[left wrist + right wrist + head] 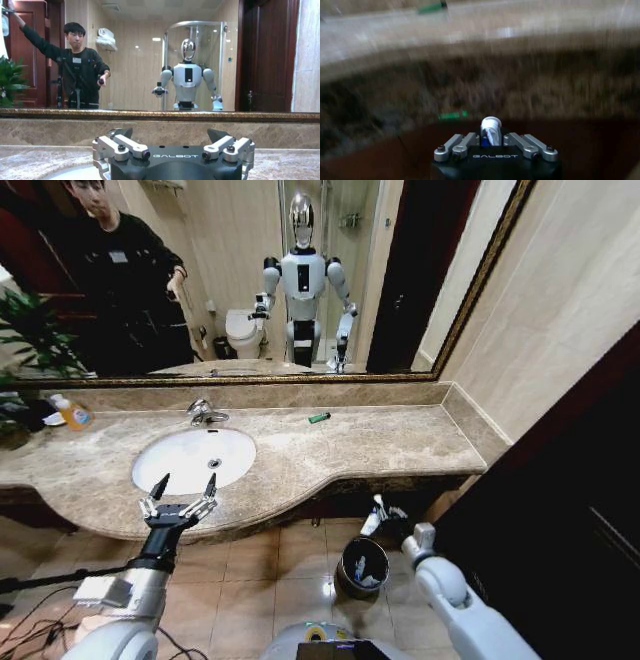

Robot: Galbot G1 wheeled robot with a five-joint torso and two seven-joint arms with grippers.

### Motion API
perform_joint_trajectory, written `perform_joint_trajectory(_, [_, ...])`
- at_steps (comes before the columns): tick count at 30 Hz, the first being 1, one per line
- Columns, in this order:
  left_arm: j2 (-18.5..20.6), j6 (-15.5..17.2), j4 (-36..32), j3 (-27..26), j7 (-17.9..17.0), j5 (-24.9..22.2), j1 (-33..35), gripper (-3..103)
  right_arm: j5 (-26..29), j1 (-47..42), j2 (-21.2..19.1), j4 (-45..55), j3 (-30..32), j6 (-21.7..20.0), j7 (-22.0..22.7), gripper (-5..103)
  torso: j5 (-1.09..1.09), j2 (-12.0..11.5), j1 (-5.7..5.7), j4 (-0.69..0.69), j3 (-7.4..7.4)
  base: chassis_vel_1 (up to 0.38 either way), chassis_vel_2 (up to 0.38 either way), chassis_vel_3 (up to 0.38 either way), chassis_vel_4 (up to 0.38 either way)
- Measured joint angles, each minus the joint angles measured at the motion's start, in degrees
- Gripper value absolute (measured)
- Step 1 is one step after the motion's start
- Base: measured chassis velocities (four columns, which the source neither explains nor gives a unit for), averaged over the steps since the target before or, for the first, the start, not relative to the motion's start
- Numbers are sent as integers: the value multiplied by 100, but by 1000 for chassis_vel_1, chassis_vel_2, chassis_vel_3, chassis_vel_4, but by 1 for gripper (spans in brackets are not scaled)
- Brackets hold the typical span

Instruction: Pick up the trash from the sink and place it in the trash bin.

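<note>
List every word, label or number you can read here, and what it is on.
"GALBOT": on the left gripper body, left wrist view.
"GALBOT": on the right gripper body, shut on a white-and-blue tube, right wrist view.
Bottle label on the counter: too small to read.
Badge on the person's chest in the mirror: too small to read.

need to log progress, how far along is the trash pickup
Partly done: the bin already holds some pieces. In hand: the right gripper above it is shut on a white-and-blue tube. Left: a green stick on the counter. The left gripper is open by the sink.
</note>
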Motion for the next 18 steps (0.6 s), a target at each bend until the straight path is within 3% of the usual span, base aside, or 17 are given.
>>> perform_joint_trajectory(18, [0,0,0,0,0,0,0,100,-847,809,886,-2583,-135,606,-102,20,0,0,1,0,1,0,0,0,0])
